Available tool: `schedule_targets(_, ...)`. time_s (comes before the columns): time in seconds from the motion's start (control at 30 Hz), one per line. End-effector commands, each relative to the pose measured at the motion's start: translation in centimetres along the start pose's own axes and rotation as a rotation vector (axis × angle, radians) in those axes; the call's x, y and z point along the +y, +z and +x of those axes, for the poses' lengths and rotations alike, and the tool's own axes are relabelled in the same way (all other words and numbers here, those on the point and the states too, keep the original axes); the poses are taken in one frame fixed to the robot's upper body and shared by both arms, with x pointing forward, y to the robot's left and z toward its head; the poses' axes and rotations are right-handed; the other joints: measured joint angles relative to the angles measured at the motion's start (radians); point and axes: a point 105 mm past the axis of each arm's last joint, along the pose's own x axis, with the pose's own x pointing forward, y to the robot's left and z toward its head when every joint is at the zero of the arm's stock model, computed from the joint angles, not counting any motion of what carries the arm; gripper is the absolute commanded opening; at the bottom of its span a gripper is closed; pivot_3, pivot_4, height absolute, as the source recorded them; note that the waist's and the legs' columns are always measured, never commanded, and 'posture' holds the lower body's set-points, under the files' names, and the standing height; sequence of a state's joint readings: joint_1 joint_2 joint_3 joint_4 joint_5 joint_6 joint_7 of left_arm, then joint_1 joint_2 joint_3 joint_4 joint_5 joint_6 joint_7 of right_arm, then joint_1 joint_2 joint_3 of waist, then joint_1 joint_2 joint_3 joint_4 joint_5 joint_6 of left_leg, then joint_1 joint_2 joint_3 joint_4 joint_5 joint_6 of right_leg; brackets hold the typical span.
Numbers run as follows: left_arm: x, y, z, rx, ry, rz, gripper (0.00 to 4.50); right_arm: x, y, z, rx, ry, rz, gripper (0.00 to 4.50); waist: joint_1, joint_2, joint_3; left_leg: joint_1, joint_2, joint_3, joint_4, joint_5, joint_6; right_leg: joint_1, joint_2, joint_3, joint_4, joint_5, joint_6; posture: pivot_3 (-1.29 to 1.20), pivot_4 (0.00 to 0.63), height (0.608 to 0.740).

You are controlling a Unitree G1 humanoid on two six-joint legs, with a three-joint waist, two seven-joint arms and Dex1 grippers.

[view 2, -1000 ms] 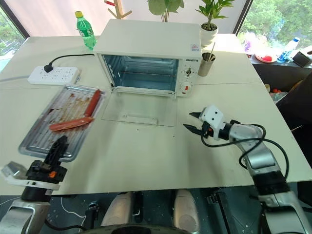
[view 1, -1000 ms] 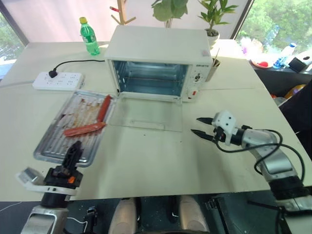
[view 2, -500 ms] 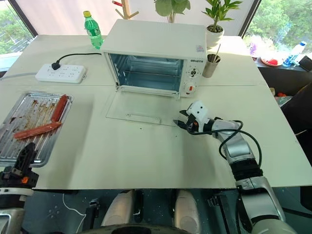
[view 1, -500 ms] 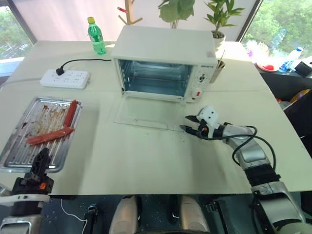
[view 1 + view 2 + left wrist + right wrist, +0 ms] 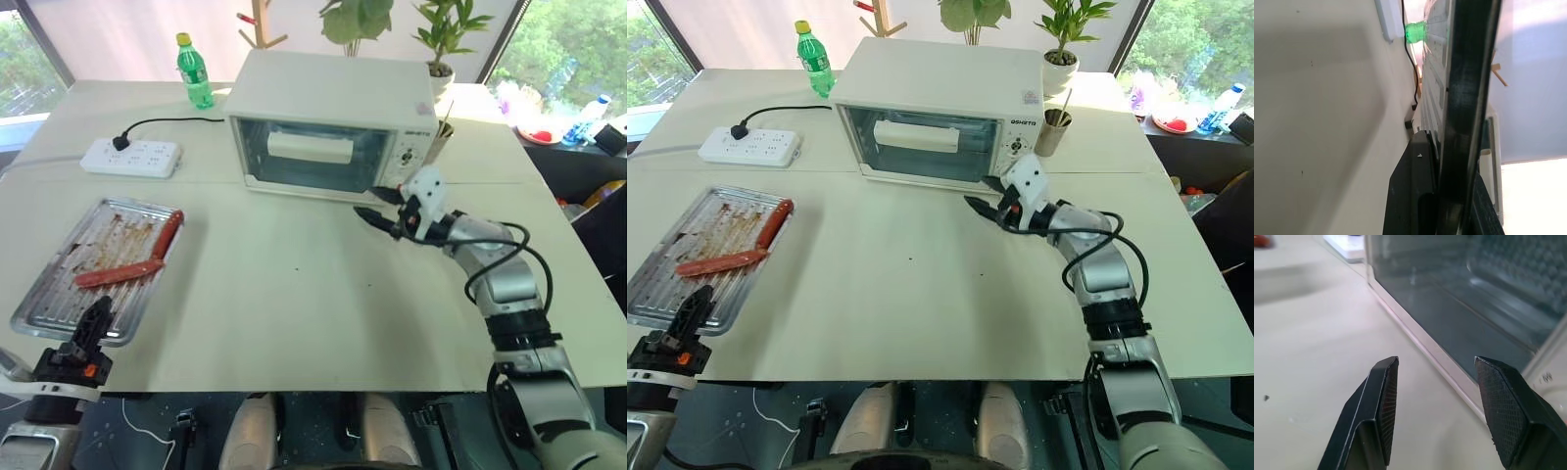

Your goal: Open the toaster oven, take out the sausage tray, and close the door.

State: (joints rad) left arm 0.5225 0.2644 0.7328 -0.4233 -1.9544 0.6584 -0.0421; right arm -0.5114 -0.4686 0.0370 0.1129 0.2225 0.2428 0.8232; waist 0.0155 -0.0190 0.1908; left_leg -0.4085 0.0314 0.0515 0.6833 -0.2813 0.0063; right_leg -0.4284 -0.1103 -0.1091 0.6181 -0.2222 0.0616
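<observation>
At the lower left of the head view, the left hand [image 5: 93, 321] is clamping the near edge of the sausage tray [image 5: 54, 299], its two black fingers pressed together on the rim; the left wrist view is showing the tray's edge [image 5: 1464, 112] running between those fingers. The tray is being held up above the pale surface [image 5: 294, 313] at the left of the frame, with two reddish-brown sausages [image 5: 120, 273] resting in its far half and grease marks smeared over the ribs. Above it, in the upper left, a white power strip [image 5: 130, 157] is sitting with a black cable plugged in, and a green bottle [image 5: 195, 72] is standing further back.

At the upper centre the toaster oven [image 5: 338, 93] is standing with the door [image 5: 309, 157] upright and shut against its front, the long white bar handle showing across the top of the glass. Just right of the oven's lower right corner, the right hand [image 5: 377, 204] is hovering above the surface, its fingers spread apart and gripping nothing, pointing toward the door's bottom edge. The right wrist view is looking between the two parted fingertips [image 5: 1383, 406] at the glass pane [image 5: 1459, 308]. Potted plants [image 5: 446, 39] are standing behind the oven at the upper right.
</observation>
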Motion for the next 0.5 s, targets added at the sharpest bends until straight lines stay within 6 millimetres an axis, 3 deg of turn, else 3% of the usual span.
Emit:
schedule_targets(0.03,-1.2,-1.0,0.5,0.098,-0.052,0.022,0.00,1.2,0.7,-1.3,-0.004,0.070,-0.066,2.49,-0.001,0.001,0.001,0.000,0.000,0.000,0.000,0.000,0.000,0.000,-0.001,0.000,0.000,0.000,0.000,0.00,0.150,0.717)
schedule_targets(0.13,-1.3,-2.1,1.2,0.199,-0.053,0.039,0.00,1.6,0.2,-2.9,0.034,0.113,-0.096,2.49,-0.003,0.001,0.001,0.000,0.000,0.001,0.001,0.001,-0.001,0.000,-0.002,0.000,0.000,0.000,0.000,0.00,0.150,0.717)
schedule_targets(0.33,-1.7,-4.5,3.5,0.454,-0.079,0.079,0.00,2.6,0.2,-6.0,0.085,0.178,-0.087,4.39,0.002,0.002,0.001,0.001,0.000,0.000,0.000,0.001,-0.001,0.000,-0.001,0.000,0.001,0.000,0.000,0.00,0.150,0.717)
schedule_targets(0.5,-2.6,-6.1,5.3,0.689,-0.141,0.101,0.00,2.9,-0.1,-8.5,0.144,0.145,-0.085,4.39,-0.001,0.002,0.001,0.001,0.000,-0.001,0.000,0.001,-0.002,0.000,-0.001,-0.001,0.002,0.000,0.000,0.00,0.150,0.717)
